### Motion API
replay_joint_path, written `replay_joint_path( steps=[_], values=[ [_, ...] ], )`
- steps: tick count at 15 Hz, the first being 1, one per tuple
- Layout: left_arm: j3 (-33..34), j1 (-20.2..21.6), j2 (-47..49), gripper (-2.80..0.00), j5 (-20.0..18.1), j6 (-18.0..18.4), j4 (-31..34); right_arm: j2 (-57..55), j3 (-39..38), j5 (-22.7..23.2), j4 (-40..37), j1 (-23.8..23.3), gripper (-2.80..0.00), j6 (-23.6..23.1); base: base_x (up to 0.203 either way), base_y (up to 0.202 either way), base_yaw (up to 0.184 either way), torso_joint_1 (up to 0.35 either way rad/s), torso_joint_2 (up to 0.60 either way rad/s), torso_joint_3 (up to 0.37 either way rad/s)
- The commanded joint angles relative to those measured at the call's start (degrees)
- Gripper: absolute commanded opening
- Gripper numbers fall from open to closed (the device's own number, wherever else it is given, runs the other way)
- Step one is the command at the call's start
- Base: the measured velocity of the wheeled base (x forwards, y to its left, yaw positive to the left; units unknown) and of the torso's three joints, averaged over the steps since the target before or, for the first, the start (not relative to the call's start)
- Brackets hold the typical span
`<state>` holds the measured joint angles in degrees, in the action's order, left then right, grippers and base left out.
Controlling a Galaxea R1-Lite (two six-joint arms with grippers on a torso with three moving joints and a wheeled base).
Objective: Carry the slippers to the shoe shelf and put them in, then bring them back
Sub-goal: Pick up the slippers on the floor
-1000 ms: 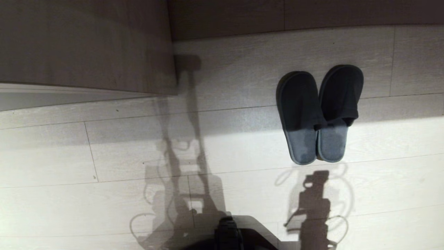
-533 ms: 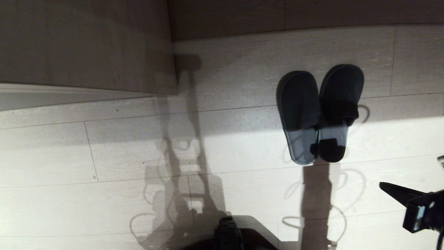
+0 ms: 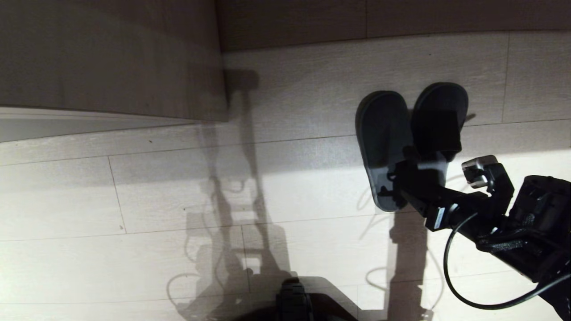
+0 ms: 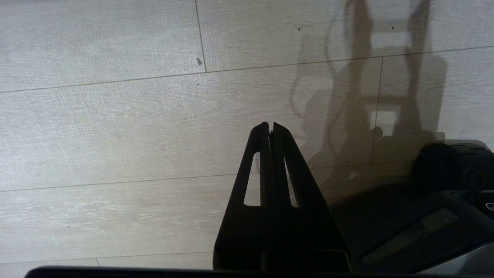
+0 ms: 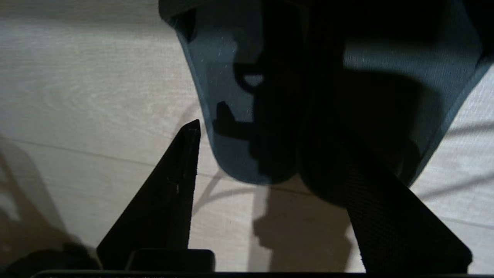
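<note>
Pale wood floor (image 3: 285, 187). Slippers (image 3: 408, 142) right of middle, lying top to bottom, heels nearest the right gripper (image 3: 403, 185); jaws apart, just over the heels. Left gripper (image 4: 270, 129) parked, jaws together.

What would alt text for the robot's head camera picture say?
The right gripper, jaws apart, reaches in from the right over the heel ends of the slippers, which lie side by side on a pale wood-plank floor. A taupe cabinet fills the upper left.
</note>
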<state>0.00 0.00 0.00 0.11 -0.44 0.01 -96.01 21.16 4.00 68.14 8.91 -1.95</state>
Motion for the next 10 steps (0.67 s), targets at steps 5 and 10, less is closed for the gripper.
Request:
replay_joint_path(
  steps=[5, 10],
  values=[
    [0.0, 0.0, 0.0, -2.80, 0.0, 0.0, 0.0, -4.7, 6.5, -2.2, 7.7, 0.3, 0.00, -6.6, 0.000, 0.000, 0.000, 0.000, 0.00, 0.000],
    [0.0, 0.0, 0.0, -2.80, 0.0, 0.0, 0.1, -6.4, 10.9, -2.7, 9.6, 0.3, 0.00, -9.4, 0.000, 0.000, 0.000, 0.000, 0.00, 0.000]
  ],
)
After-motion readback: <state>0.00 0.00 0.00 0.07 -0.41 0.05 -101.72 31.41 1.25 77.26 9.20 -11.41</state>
